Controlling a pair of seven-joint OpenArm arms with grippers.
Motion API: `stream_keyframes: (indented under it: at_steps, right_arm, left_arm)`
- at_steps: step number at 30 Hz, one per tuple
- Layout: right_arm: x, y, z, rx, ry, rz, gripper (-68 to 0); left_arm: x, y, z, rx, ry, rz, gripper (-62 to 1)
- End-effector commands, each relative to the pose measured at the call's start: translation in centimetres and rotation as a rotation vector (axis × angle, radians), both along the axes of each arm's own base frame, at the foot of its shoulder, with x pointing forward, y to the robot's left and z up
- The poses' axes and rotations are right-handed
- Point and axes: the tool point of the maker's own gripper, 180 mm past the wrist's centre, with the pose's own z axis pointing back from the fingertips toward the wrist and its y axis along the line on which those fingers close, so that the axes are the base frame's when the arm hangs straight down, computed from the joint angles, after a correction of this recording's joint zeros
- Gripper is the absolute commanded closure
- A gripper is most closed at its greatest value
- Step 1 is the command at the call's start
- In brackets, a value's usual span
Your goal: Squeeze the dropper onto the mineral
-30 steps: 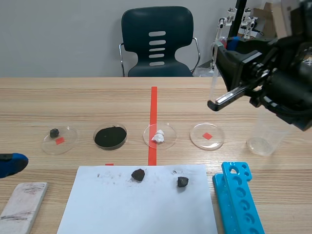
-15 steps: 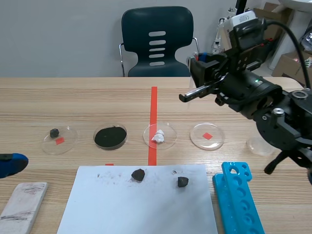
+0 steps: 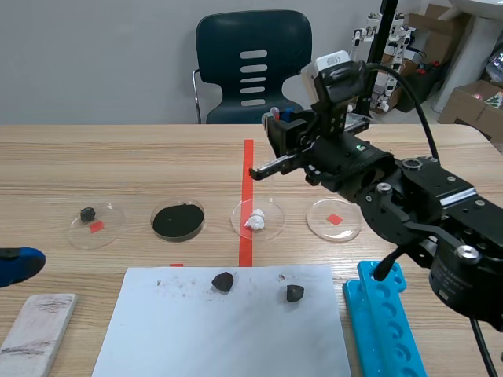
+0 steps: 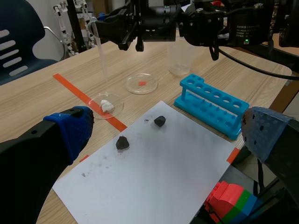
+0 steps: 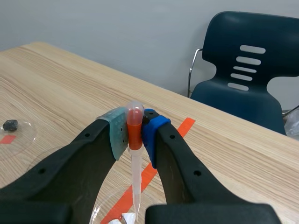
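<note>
White mineral (image 3: pixel 255 220) in centre dish (image 3: pixel 273 228), dropper (image 5: pixel 134 156) pinched in right gripper (image 5: pixel 134 131) above it; left gripper (image 4: pixel 168 133) wide open (idle). Centre tip over mineral, squeeze gently, no dipping.

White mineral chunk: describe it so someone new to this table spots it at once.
On the wooden table, follow the long orange-red tape line down the middle. One clear round dish sits on it, holding the white mineral chunk. It is the only white lump; its neighbours hold black material, a red square or a dark stone.
</note>
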Motion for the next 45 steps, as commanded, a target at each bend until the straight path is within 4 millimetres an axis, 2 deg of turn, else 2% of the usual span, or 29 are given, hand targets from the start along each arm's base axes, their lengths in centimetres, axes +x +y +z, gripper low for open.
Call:
stream_keyframes:
  at_steps: [1,11,26,34,45]
  right_arm:
    - [0.7,0.3,1.7,0.017,-0.052,0.004,-7.5]
    - [0.9,0.9,0.8,0.031,-0.058,0.004,-7.5]
    - [0.5,2.2,1.3,0.07,-0.063,0.029,-7.5]
    - [0.2,2.2,0.3,0.054,-0.028,0.029,-7.5]
    - [0.2,2.2,0.0,0.049,-0.017,0.028,-7.5]
  left_arm:
    - [0.3,0.1,0.7,-0.019,-0.023,0.009,-62.3]
    - [0.3,0.1,0.7,-0.019,-0.023,0.008,-62.3]
    - [0.3,0.1,0.7,-0.019,-0.023,0.008,-62.3]
    - [0.3,0.1,0.7,-0.019,-0.023,0.008,-62.3]
    - [0.3,0.1,0.7,-0.019,-0.023,0.008,-62.3]
